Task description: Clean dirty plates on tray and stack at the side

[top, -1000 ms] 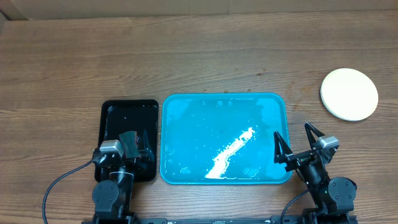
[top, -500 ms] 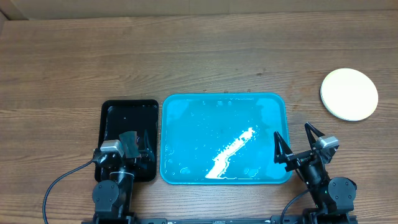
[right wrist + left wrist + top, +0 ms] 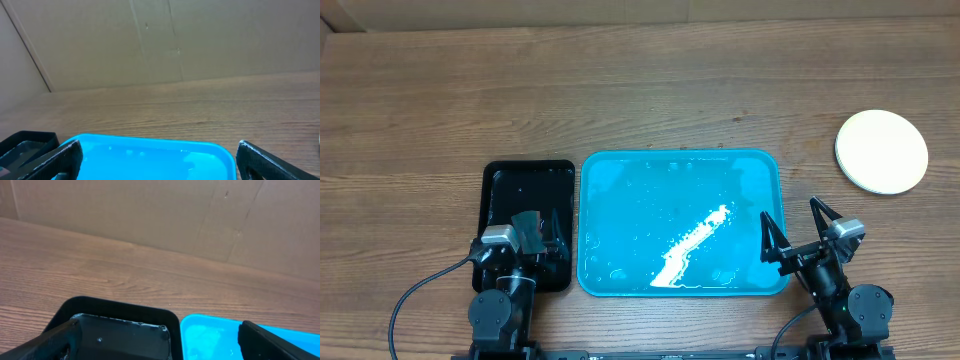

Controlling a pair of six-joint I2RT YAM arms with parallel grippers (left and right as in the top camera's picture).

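Nothing has moved since a second ago. The wet tray (image 3: 620,200) lies mid-table, a black tray (image 3: 525,185) just beside it. The plates (image 3: 881,151) sit far right, well apart from the right gripper (image 3: 789,209); their count is hidden. It and the left gripper (image 3: 540,228) gape wide, grasping nothing.

The large cyan rectangular plastic tray (image 3: 630,200) lay on the brown wooden table (image 3: 620,90), near the front edge and about midway across. The smaller black rectangular plastic tray (image 3: 525,180) sat just beside it on the left. The pale round plastic plates (image 3: 881,151) lay well apart to the right, farther back, off both trays. The left gripper (image 3: 542,228) hung over the black tray's near end, the right gripper (image 3: 789,210) by the cyan tray's near right corner.
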